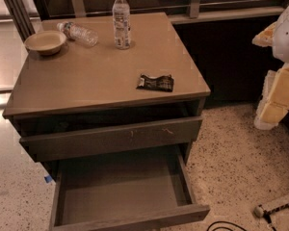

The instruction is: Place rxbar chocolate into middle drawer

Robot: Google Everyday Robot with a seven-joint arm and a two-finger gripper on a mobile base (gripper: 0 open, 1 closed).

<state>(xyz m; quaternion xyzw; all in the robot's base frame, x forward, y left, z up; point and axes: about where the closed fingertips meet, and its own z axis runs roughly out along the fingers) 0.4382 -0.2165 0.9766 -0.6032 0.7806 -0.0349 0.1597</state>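
The rxbar chocolate (155,83) lies flat on the desk (86,78), near its front right corner and a little in from both edges, with its long side running left to right. Directly below and nearer, the middle drawer (120,192) stands pulled well out with a bare floor. Between them, the upper drawer (111,139) with the scratched front juts out only slightly.

The gripper (275,99) hangs off to the right of the desk, well apart from the bar, and its jaws are wide apart.

The step in hand looks like the reach and pick. Because the bar is thin and its wrapper crinkly, the jaws should probably come straight down and close across the short side, low against the desk top. After lifting, the carry would need to clear the desk edge and the upper drawer's front before lowering into the open box.

The upright bottle (121,19), the fallen bottle (79,32) and the bowl (45,41) sit far back and left, out of the likely path
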